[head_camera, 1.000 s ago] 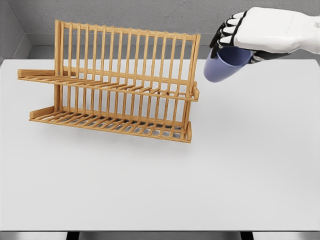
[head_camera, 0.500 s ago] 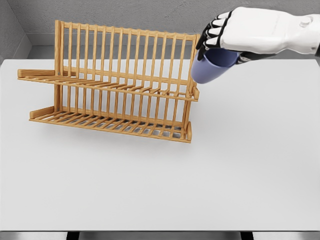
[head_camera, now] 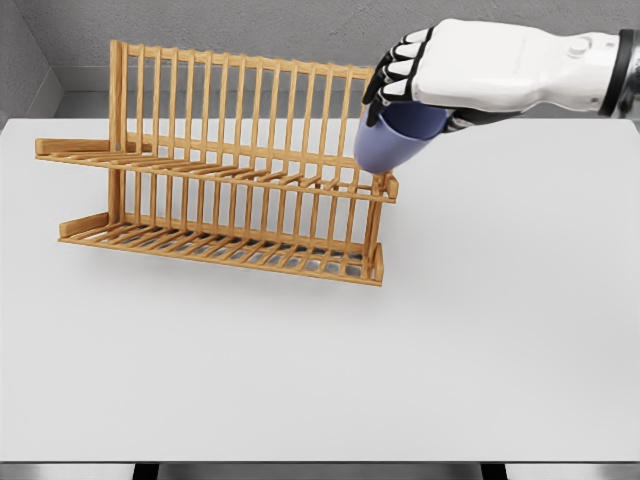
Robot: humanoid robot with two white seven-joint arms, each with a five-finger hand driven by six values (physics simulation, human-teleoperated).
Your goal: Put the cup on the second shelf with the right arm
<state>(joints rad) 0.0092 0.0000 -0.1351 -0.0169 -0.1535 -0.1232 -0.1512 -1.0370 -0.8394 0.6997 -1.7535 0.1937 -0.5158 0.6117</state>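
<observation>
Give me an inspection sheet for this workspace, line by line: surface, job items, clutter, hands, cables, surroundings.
Surface: flat white table.
Job's things: two-tier slatted wooden dish rack standing on the table; blue-purple cup, tilted, held in the air over the right end of the rack's upper shelf.
Clutter: nothing seen.
Hands: right hand grasps the cup from above; left hand not in view.
Cables: nothing seen.
Surroundings: grey wall behind the table.

The rack (head_camera: 230,170)'s tall slatted back blocks passage behind its upper shelf (head_camera: 215,172); above lies open.
</observation>
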